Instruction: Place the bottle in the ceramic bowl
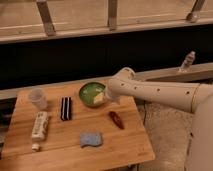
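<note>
Most of the gripper (102, 96) is hard to make out: it sits at the end of the cream, rounded arm (155, 92), at the right rim of the ceramic bowl (86, 93) and reaching over its inside. It shows only as a pale yellowish patch, and whether it is spread or closed cannot be told. That patch blurs into the bowl's paler green inside, so it is unclear whether anything lies there besides the gripper. The arm's far end is cut off at the right edge. The bowl is round and glazed, darker green outside, and stands at the back of the wooden table (125, 145). The bottle (39, 126) lies flat on the table's left side, well apart from the bowl, a cream-white squeeze bottle with a yellowish label and its small white cap toward the near edge. Behind it stands a translucent plastic cup (37, 98), whose contents cannot be made out. Between cup and bowl lies a flat black bar (65, 108) with a pale stripe. A reddish-brown oblong object (116, 119) lies in front of the bowl, too blurred to name, and a soft-looking blue pad (91, 139) lies nearer the front edge. On the ledge (160, 74) at the right stands a tiny clear bottle (187, 61).
</note>
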{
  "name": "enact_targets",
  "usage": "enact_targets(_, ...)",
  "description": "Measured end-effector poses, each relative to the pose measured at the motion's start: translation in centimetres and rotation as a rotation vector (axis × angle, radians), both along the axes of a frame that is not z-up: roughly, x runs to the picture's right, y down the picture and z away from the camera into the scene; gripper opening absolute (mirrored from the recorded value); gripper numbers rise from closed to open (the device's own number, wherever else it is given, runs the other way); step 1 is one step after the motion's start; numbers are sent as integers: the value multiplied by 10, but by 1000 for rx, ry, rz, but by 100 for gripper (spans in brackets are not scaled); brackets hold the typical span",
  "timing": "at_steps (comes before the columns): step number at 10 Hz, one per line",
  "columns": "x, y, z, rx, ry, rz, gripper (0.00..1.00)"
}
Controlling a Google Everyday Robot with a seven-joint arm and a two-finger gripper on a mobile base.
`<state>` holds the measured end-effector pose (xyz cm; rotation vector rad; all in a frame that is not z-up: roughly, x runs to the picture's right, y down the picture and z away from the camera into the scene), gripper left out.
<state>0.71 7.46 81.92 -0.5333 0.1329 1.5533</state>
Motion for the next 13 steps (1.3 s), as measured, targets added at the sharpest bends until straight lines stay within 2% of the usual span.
enact_targets(5,-1,-1,0,-2,0,-1,80)
enact_targets(6,-3,-4,1,-7,-11,-22,80)
enact_targets(8,-29,-6,4,-24,-40,-84,80)
enact_targets(9,-49,-6,6,-32,-56,-126,80)
enact_targets(11,-108,-1,8,-48,-104,-224,80)
enact_targets(13,-175,13,-1,-49,-162,-324,80)
